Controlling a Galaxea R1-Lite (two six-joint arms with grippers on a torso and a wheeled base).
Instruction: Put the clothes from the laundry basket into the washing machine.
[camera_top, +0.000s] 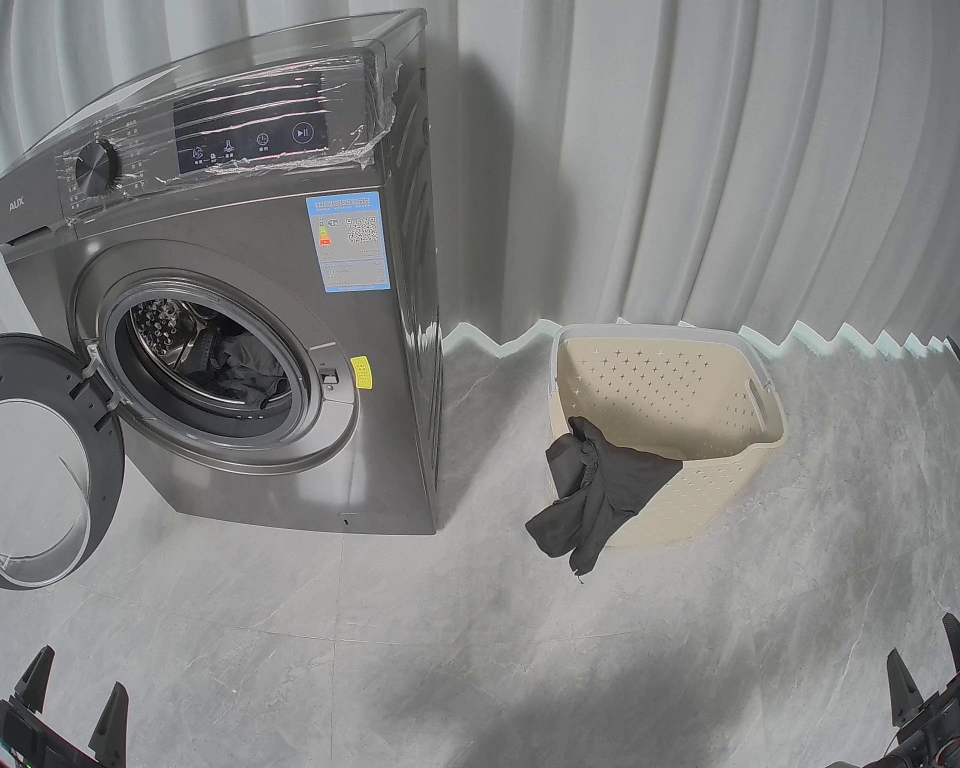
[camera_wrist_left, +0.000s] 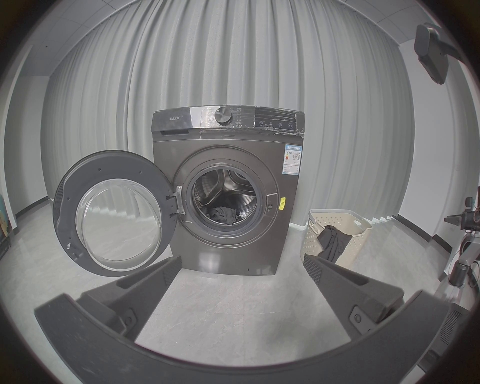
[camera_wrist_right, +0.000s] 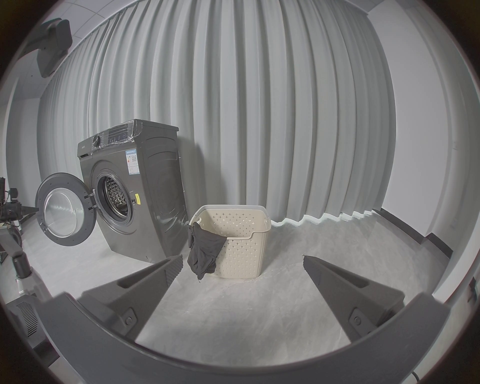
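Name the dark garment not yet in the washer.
The garment draped over the laundry basket rim; the other garment lies inside the washing machine drum.

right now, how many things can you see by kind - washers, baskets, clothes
washer: 1
basket: 1
clothes: 2 (drum garment, a dark heap counted as one; draped garment hanging over the basket's rim)
total: 4

Left — washing machine (camera_top: 250, 230); right — laundry basket (camera_top: 700, 395), garment (camera_top: 600, 490) over its edge; clothes (camera_top: 245, 370) in drum (camera_top: 160, 325).
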